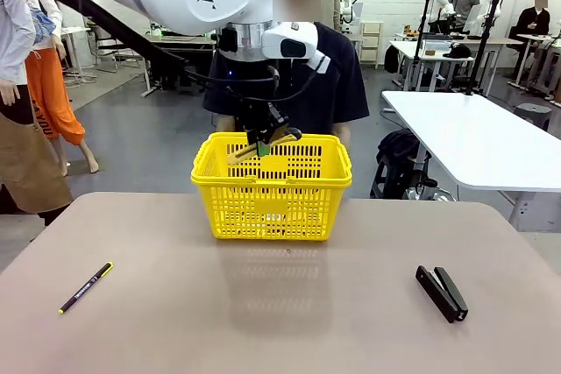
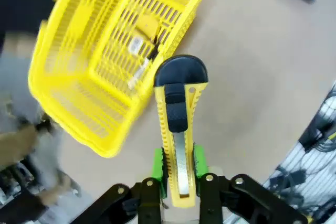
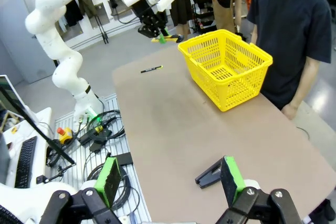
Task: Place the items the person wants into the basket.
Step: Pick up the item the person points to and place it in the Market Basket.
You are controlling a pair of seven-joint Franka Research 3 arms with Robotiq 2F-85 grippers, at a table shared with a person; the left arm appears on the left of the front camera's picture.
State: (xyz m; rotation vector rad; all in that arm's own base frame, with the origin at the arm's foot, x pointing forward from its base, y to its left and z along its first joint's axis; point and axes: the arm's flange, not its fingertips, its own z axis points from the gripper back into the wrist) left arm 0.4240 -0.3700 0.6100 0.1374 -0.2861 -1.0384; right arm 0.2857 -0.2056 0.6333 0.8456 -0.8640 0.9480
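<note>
2 fingers [image 2: 157,163] clamp the utility knife [image 2: 177,129] — above the table.

Even, bright indoor light from overhead; no harsh glare. In the front view the basket [image 1: 272,188] casts a soft, faint shadow on the near side of the table [image 1: 280,304], and the stapler [image 1: 441,292] and pen [image 1: 85,287] are sharp. In the left wrist view the utility knife [image 2: 178,129] is in focus, while the left edge is smeared by motion blur and the basket's rim bows from wide-angle distortion. The right wrist view is crisp, with straight lines curving toward the edges.
</note>
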